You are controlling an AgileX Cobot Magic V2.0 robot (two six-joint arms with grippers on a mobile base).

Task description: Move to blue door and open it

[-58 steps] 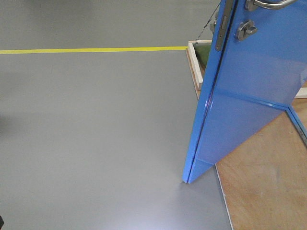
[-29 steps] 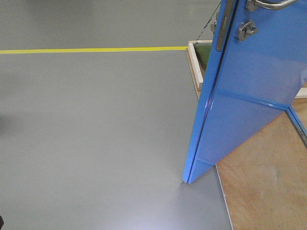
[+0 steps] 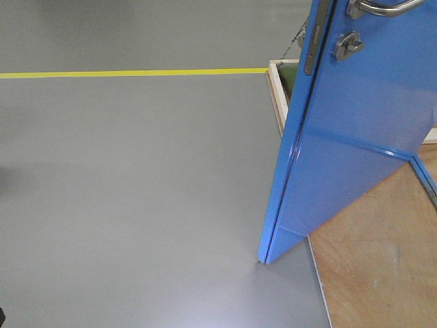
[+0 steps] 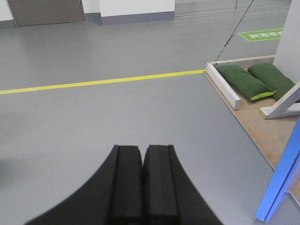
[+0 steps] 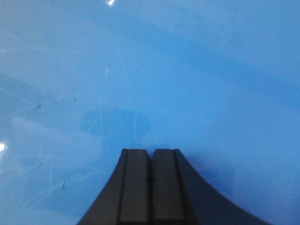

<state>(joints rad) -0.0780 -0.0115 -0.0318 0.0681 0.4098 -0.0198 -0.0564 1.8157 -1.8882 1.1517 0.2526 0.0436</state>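
In the front view we see the blue door (image 3: 355, 137) at the right of the frame, swung out at an angle. Its bottom corner stands over the grey floor (image 3: 136, 205), just beside the edge of the plywood platform (image 3: 382, 260). The lever handle (image 3: 382, 8), round lock (image 3: 347, 45) and latch plate (image 3: 311, 48) sit near the top of the panel. A yellow line (image 3: 130, 72) runs across the floor behind it.

The left gripper (image 4: 142, 150) has its two black pads pressed together with nothing between them, and it points over open floor. The door's edge shows at the lower right of that view, and two green sandbags (image 4: 243, 80) lie on the platform beyond.

The right gripper (image 5: 151, 152) is likewise closed on nothing. It faces the glossy door face, which fills its view. We cannot tell whether the tips touch the panel.
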